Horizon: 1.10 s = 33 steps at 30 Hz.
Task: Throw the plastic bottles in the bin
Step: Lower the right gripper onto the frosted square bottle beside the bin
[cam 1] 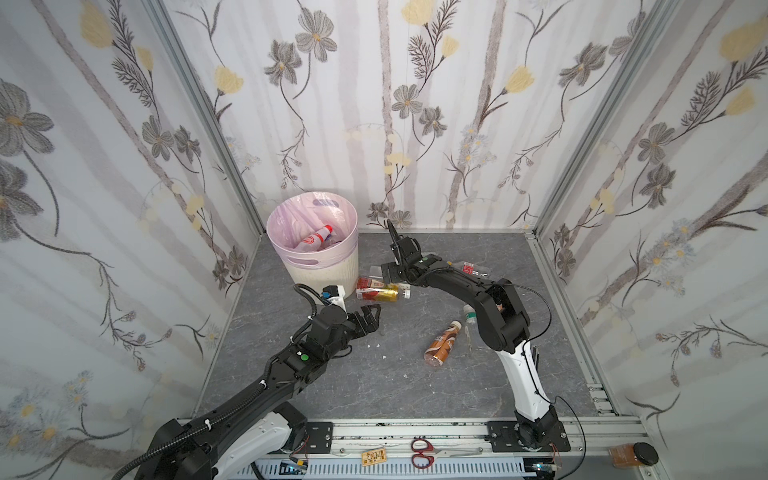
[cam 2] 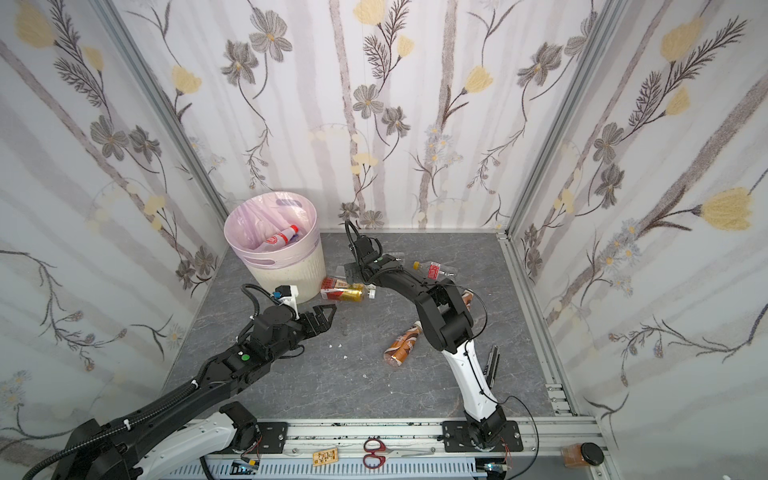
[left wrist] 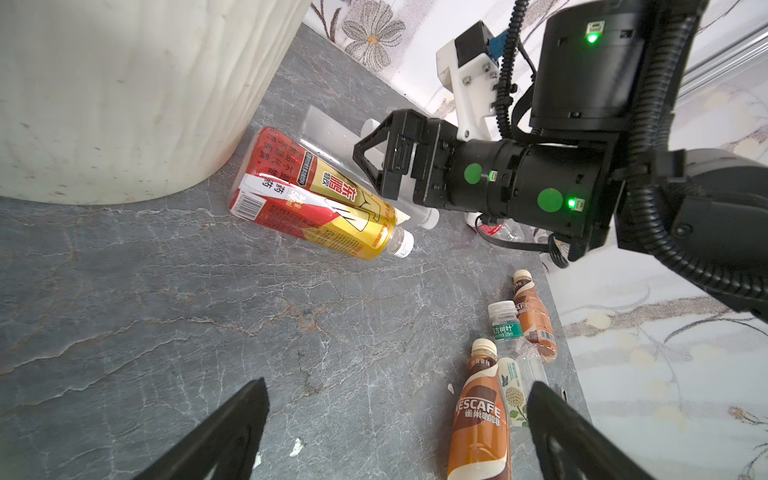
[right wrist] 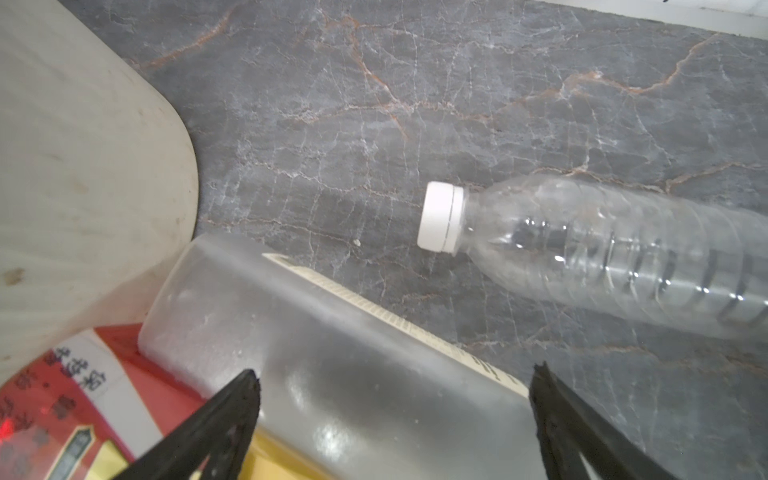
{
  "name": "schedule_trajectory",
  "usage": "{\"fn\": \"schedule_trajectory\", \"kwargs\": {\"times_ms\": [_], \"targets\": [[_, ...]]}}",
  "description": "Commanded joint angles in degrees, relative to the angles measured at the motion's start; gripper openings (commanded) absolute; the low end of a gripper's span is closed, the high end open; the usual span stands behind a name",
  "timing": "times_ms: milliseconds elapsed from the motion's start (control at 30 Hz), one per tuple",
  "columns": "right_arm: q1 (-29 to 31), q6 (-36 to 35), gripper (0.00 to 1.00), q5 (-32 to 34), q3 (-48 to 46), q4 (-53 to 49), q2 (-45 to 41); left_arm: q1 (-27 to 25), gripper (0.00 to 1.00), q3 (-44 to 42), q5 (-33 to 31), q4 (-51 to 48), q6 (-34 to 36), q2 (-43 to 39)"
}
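**Both hands spread, several bottles loose on surface**

Bin (cam 1: 320, 278) stands at abt 10 o'clock on the grey surface (cam 1: 332, 386), pink liner folded over its rim. A red-capped bottle (cam 1: 318, 237) lies inside it w/ more under it, too hidden to count.

Left hand (cam 1: 371, 318) hangs low at abt 5 o'clock from the bin. Its fingers are spread wide w/ nothing btwn them and only bare surface below.

At 3 o'clock of the bin base, just beside it, one red-and-gold bottle lies on its side, cap toward 3 o'clock.

Right hand (cam 1: 386, 272) sits on its 12 o'clock side, also spread wide. It hangs over a frosted bottle (right wrist: 332, 332) that lies against the red-and-gold one. One finger is on each side of it, not pinching. A clear bottle (right wrist: 602, 253) w/ white cap lies near, apart from the frosted one.

Further right, a red-label bottle (cam 1: 471, 269) lies past the right arm toward 1 o'clock. A brown coffee bottle (cam 1: 442, 343) lies flat at abt 4 o'clock. A green-label bottle (cam 1: 469, 316) is partly hidden by the arm, w/ a second brown bottle (left wrist: 534, 320) beside it.
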Motion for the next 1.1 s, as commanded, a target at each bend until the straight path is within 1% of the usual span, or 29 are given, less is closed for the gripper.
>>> {"fn": "schedule_trajectory", "kwargs": {"times_ms": [0, 233, 433, 567, 633, 733, 833, 933, 1067], "targets": [[-0.1, 0.2, 1.00, 1.3, -3.0, 1.4, -2.7, -0.2, 1.00, -0.1, -0.8, 1.5, -0.1, -0.2], [0.0, 1.5, 1.00, 0.8, -13.0, 5.2, -9.8, -0.5, 1.00, -0.1, -0.9, 1.5, -0.3, 0.5], [0.7, 3.1, 1.00, -1.3, -22.7, 9.6, -15.1, -0.8, 1.00, -0.2, -1.1, 1.6, -0.2, 1.0], [1.5, 3.4, 1.00, -2.9, -26.3, 11.1, -16.8, -0.9, 1.00, 0.1, -0.9, 1.7, -0.3, 1.4], [1.4, 3.6, 1.00, -2.4, -27.6, 12.0, -18.9, -1.0, 1.00, 0.2, -1.1, 1.8, -0.3, 1.5], [1.4, 3.1, 1.00, -1.9, -26.6, 11.3, -21.4, -1.2, 1.00, 0.2, -1.3, 1.7, -0.3, 1.4], [1.0, 2.6, 1.00, -1.9, -23.2, 10.4, -21.9, -1.3, 1.00, 0.2, -1.4, 1.9, -0.3, 1.7], [0.6, 2.5, 1.00, -1.9, -17.7, 9.1, -18.9, -1.4, 1.00, 0.2, -1.7, 2.0, -0.1, 2.1], [0.2, 4.0, 1.00, -4.5, -10.1, 7.9, -12.5, -1.4, 1.00, 0.6, -1.7, 2.1, 0.2, 2.1]]}}
